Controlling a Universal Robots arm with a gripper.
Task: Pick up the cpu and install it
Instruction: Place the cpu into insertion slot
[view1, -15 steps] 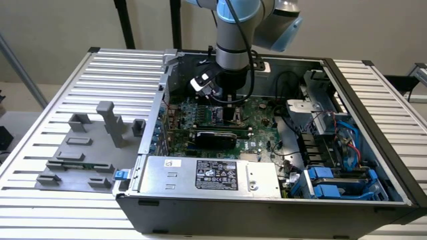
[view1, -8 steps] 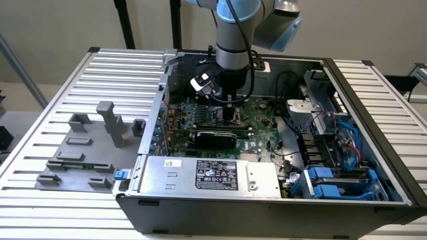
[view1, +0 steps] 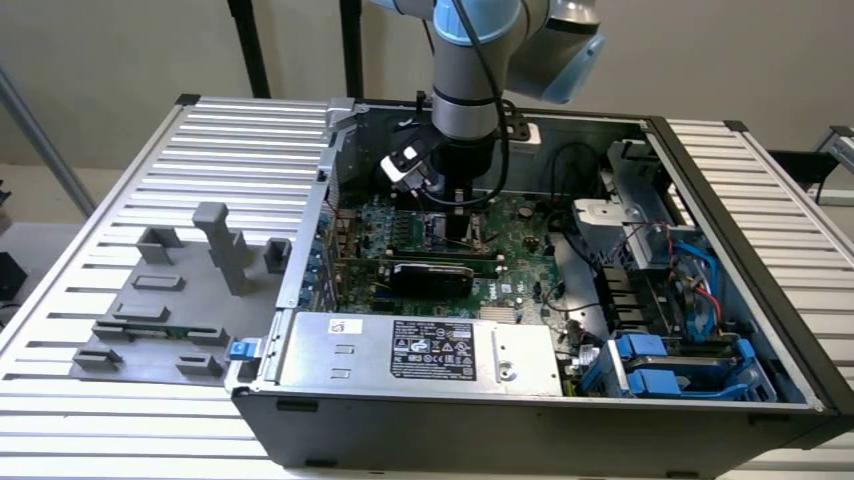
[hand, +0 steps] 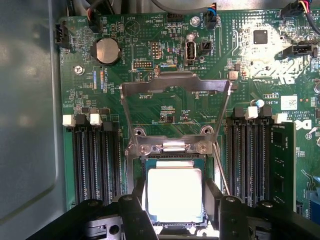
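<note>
Silver-beige cpu (hand: 175, 192) sits squarely over the motherboard socket (hand: 141, 165), load plate (hand: 175, 85) swung open, my pincer (hand: 175, 205) clamped on its two sides. Tilted seating could bend socket pins.

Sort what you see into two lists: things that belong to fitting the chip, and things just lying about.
Belongs to the job: chip, socket with its frame swung open, circuit board.
Lying about: grey plastic blocks, power supply box, memory stick, round battery.
</note>
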